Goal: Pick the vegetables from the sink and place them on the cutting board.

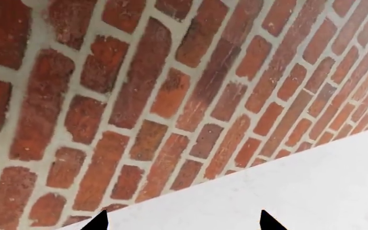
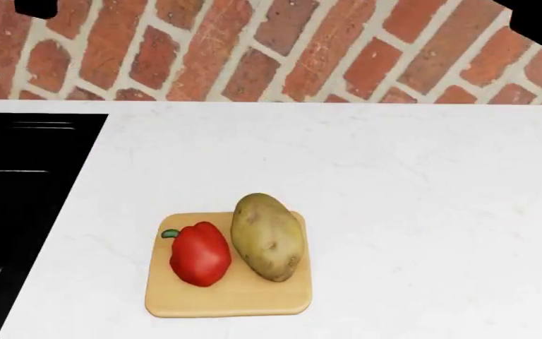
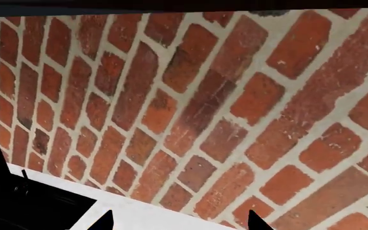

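Red brick wall with pale mortar at the back; below, meeting it, smooth white speckled bench, evenly lit.

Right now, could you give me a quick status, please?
Both grippers empty, fingers apart. Pepper and potato on cutting board. Nothing in the way.

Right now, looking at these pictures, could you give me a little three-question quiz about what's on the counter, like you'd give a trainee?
1. True or false: the glossy red bell pepper lies in the black sink basin.
2. What lies beside the pepper on the small tan wooden cutting board?
3. Behind the white countertop stands: A tiles, B red brick wall, C window.

Key: 1 false; 2 the oval tan speckled potato; 3 B.
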You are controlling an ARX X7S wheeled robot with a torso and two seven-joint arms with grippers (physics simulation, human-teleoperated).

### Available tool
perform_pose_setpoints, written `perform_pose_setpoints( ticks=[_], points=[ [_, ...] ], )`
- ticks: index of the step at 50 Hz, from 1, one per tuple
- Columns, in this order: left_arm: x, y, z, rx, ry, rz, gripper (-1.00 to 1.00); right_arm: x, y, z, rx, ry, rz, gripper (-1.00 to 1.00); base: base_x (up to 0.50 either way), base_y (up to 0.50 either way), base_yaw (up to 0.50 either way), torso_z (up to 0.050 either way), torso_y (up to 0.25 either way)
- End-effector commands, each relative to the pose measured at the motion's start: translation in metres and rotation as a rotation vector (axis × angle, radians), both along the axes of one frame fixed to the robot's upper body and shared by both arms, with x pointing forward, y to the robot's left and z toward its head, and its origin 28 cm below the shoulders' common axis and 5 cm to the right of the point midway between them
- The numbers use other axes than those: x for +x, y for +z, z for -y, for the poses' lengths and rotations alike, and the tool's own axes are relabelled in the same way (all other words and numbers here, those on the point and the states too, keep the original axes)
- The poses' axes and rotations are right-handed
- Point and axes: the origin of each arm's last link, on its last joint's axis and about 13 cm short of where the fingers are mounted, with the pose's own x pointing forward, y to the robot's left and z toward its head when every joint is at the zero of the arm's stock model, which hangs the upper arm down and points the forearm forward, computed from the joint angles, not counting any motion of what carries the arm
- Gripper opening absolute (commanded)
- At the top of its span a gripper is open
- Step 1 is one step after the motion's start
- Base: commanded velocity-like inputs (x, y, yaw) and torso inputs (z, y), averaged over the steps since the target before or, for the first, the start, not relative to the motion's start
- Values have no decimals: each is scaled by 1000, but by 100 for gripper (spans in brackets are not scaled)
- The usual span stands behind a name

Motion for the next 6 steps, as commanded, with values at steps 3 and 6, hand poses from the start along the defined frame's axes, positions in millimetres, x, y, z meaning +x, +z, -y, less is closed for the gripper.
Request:
perform_pose_setpoints(
  ticks=[3, 6],
  points=[
    [-4, 42, 6, -30, -5, 51, 100, 0, 46, -1, 6, 16, 85, 100, 0, 0, 0, 4, 0],
    [-5, 45, 10, -19, -20, 49, 100, -2, 55, -4, 3, 26, 104, 100, 0, 0, 0, 4, 3]
  ],
)
